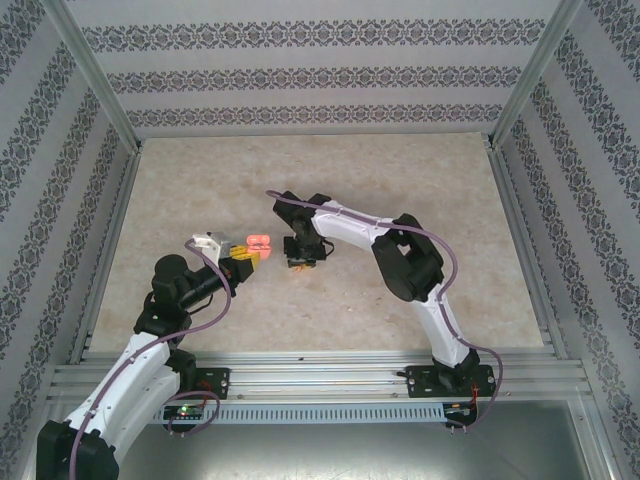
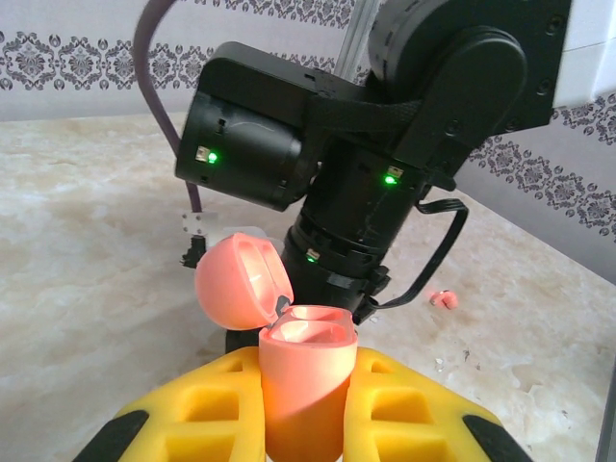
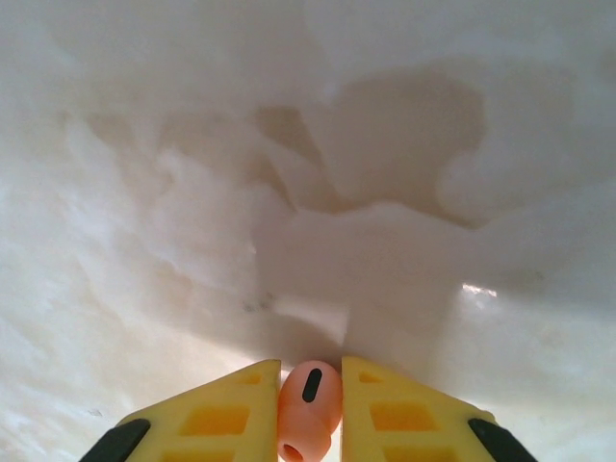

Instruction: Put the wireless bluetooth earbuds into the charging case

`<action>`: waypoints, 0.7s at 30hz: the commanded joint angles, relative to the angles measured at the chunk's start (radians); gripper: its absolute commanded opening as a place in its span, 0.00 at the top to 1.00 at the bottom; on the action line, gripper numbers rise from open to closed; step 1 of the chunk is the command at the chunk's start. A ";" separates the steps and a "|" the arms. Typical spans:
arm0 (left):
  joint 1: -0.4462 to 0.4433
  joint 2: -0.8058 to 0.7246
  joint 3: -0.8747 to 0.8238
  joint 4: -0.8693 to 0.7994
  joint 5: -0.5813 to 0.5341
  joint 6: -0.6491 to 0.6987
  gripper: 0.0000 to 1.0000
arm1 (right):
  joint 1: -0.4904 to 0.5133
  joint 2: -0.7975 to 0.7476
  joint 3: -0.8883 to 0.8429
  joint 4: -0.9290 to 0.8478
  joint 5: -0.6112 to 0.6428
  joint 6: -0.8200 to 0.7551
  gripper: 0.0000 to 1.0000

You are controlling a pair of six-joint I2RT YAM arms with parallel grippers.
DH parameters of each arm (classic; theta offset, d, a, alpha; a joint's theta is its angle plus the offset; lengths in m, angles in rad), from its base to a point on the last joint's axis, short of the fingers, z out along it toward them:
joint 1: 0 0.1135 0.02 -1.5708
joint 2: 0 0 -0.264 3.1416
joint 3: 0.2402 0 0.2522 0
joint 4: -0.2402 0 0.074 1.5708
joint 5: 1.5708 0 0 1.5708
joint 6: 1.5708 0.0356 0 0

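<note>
Two grippers sit near the table's (image 1: 400, 320) centre. Your left gripper (image 1: 243, 260) clamps the open coral charging case (image 2: 306, 385), lid hinged back. Well below and right of it, your right gripper (image 3: 310, 414) pinches a coral earbud (image 3: 310, 390) lengthwise in its jaws.

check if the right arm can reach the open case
Probably yes: the left gripper holds the coral case with its lid open, and the right gripper, gripping an earbud, is down at the table, well below it with nothing between.

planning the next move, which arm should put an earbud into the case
Right. The right claw pinches a coral earbud down at the table, well below the coral case, whose lid stands open; the left claw is occupied holding that case.
</note>
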 commanded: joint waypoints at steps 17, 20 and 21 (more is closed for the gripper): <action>-0.014 0.047 0.110 0.108 0.210 -0.064 1.00 | 0.009 -0.730 -0.425 0.575 0.160 -0.348 0.91; -0.016 0.071 0.141 0.126 0.213 -0.074 1.00 | 0.027 -0.834 -0.480 0.664 0.171 -0.406 0.90; -0.018 0.078 0.149 0.138 0.212 -0.079 1.00 | 0.035 -0.859 -0.494 0.688 0.175 -0.419 0.87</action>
